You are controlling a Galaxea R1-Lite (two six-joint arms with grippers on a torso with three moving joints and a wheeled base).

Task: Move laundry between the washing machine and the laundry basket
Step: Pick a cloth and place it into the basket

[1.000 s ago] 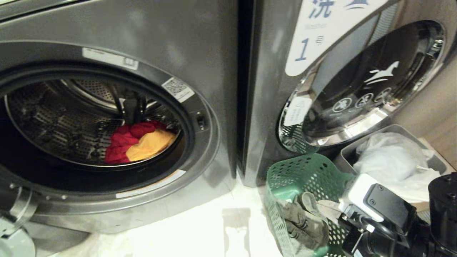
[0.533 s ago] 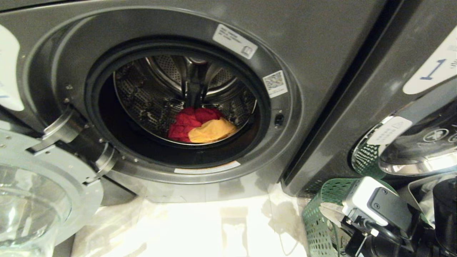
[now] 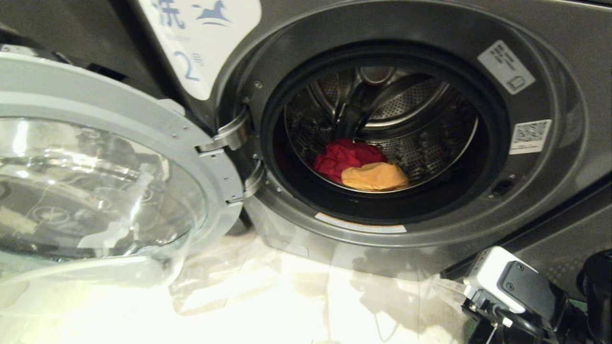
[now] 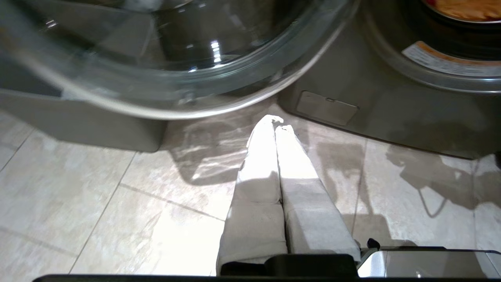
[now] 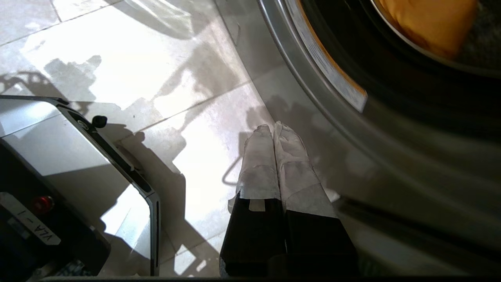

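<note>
The washing machine [image 3: 540, 210], marked "2", stands with its round glass door [image 3: 95, 191] swung wide open to the left. At the front of the drum lies the laundry: a red piece [image 3: 346, 156] with a yellow-orange piece [image 3: 375, 177] resting against its front. My right gripper [image 5: 273, 127] hangs shut and empty over the floor, just below the machine's door ring [image 5: 313, 58]; the yellow piece [image 5: 430, 23] shows past it. My left gripper [image 4: 276, 121] is shut and empty too, low over the tiles under the open door [image 4: 176, 51]. The laundry basket is out of view.
The right arm's wrist [image 3: 509, 284] sits at the lower right of the head view. Pale floor tiles [image 3: 287, 296] spread in front of the machine. My own base [image 5: 58, 156] lies close beside the right gripper. The machine's lower front panel [image 4: 352, 113] faces the left gripper.
The whole head view has swung, so the camera moved. Machine "2" and its open door now fill the picture, while machine "1" and the green basket have left it on the right.
</note>
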